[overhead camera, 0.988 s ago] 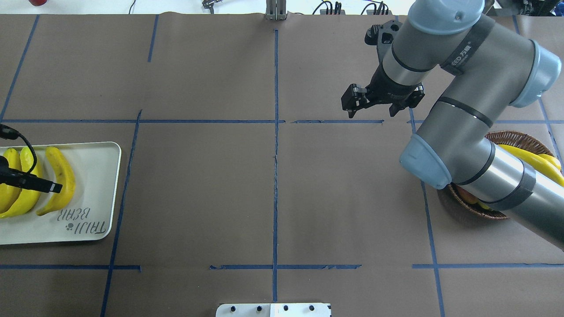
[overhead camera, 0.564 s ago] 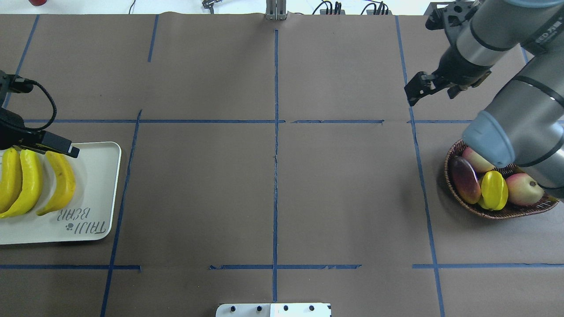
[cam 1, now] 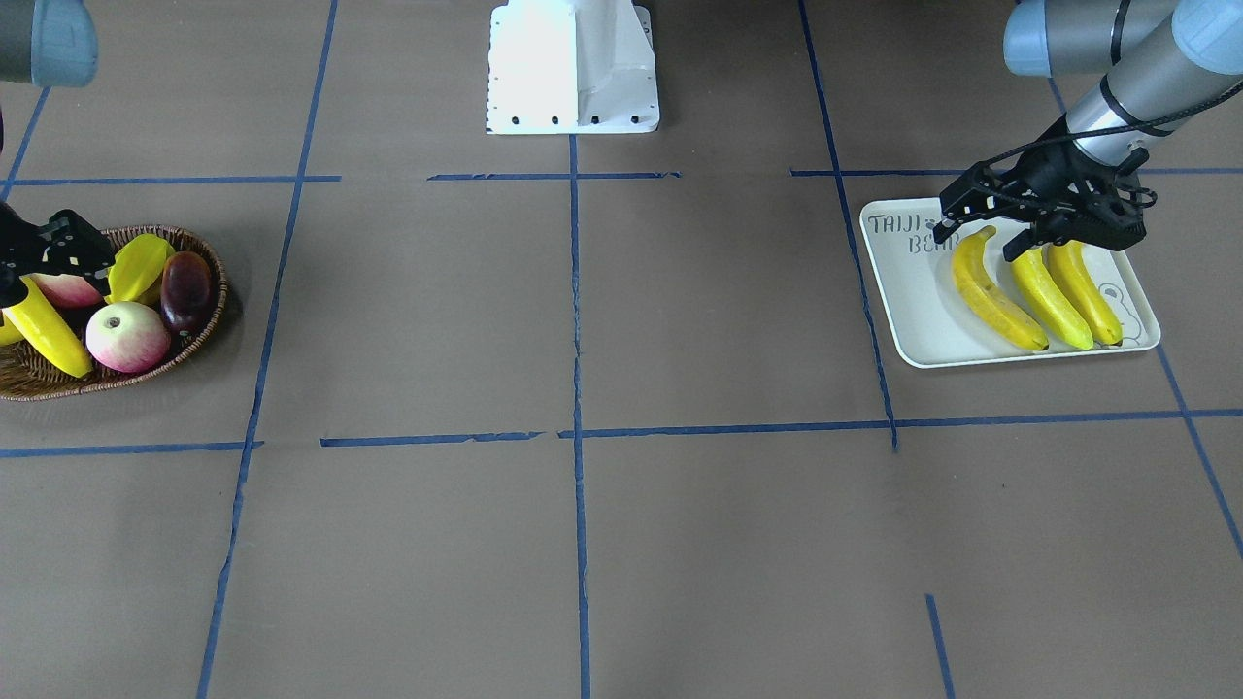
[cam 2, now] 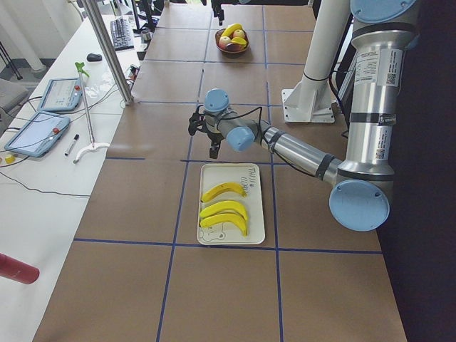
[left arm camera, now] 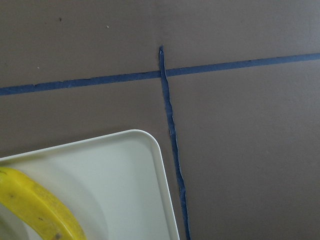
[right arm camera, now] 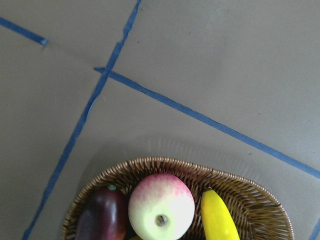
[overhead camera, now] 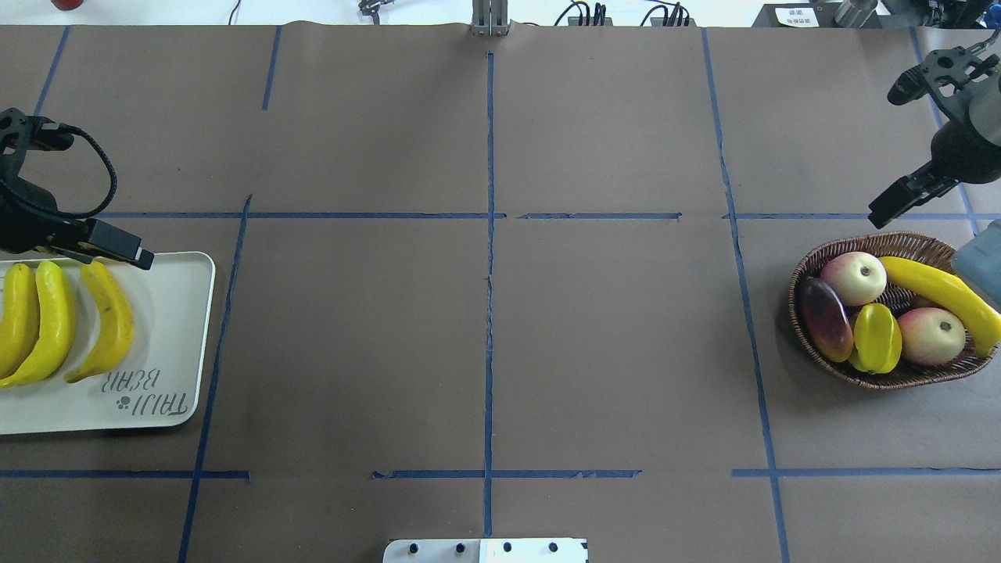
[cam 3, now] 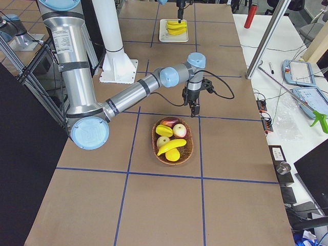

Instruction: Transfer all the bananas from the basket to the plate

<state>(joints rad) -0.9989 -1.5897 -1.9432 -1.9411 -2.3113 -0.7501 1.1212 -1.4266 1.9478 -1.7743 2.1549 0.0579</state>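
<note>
One long yellow banana (overhead camera: pixel 938 293) lies in the oval brown wicker basket (overhead camera: pixel 813 344), with the right gripper (overhead camera: pixel 884 213) raised nearby, its fingers spread wide. Far across the table, three yellow bananas (overhead camera: pixel 55 324) rest on the pale rectangular plate (overhead camera: pixel 168 336) below the left gripper (cam 1: pixel 979 241), its fingers parted and empty. An off-centre pinch could let the last banana swing and drop.

Brown paper-covered table (overhead camera: pixel 352 328) gridded with blue tape (overhead camera: pixel 489 313).
</note>
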